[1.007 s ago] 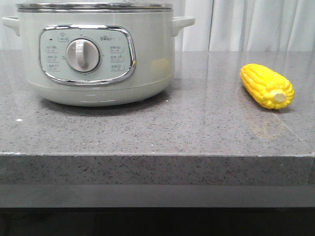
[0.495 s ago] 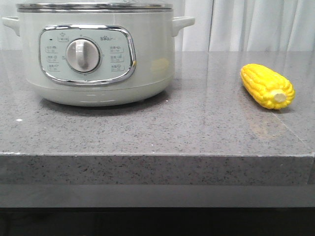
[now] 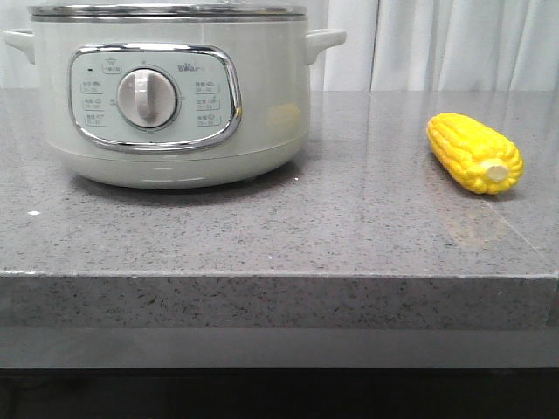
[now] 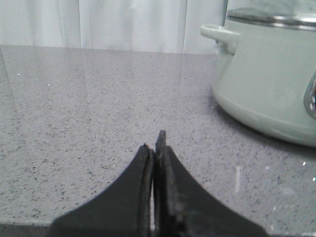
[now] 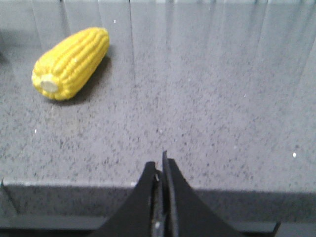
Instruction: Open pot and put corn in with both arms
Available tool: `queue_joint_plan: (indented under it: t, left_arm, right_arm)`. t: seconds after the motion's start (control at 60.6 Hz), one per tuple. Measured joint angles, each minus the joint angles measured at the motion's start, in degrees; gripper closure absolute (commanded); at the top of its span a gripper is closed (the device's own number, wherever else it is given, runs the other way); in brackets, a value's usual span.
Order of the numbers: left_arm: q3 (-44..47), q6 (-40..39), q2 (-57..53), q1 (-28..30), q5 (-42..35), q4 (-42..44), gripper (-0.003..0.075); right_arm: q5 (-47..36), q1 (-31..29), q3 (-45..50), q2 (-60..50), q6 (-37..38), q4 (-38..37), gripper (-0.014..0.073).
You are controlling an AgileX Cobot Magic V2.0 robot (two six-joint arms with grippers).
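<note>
Here, a big round pale grey-green cooking pot [image 3: 170, 96] sits on the left part of a speckled grey stone table [image 3: 349, 227]. On its front is a shiny silver-framed panel [image 3: 155, 96] with a round white dial [image 3: 147, 98] in the middle. A steel-rimmed lid [image 3: 166, 11] is on top of the pot, so the pot is closed. A small handle sticks out on each side.

The bright yellow corn cob [image 3: 474, 153] lies on its side on the right part of the table, well apart from the pot. Its pale stub end points toward the front edge of the table. Nothing is touching it.

Behind the table hangs a white curtain [image 3: 454, 44].

The black left gripper [image 4: 156, 144] has its two fingers pressed together with nothing between them. It is low over the table, with the pot near it off to one side.

The black right gripper [image 5: 161, 163] also has its fingers pressed together and holds nothing. It is over the front edge of the table, apart from the corn.
</note>
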Motion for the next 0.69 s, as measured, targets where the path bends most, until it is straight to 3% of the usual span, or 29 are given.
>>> queue_joint_plan:
  t: [0.149, 0.264, 0.512, 0.693]
  left_arm:
    - [-2.7, 0.0, 0.0, 0.0, 0.8, -1.7, 0.0739]
    - [-11.5, 0.0, 2.6, 0.0, 1.9, -1.9, 0.0739]
    - [-32.1, 0.0, 23.3, 0.0, 12.3, -1.9, 0.0738]
    - [-38.6, 0.0, 32.6, 0.0, 14.9, -1.9, 0.0717]
  right_arm:
    - [1.8, 0.0, -4.2, 0.0, 0.0, 0.0, 0.0662]
    - [4.1, 0.0, -12.5, 0.2, 0.0, 0.0, 0.0652]
    - [8.9, 0.0, -30.0, 14.8, -1.4, -1.5, 0.0652]
    - [10.3, 0.0, -35.7, 24.0, -3.6, -2.9, 0.0622]
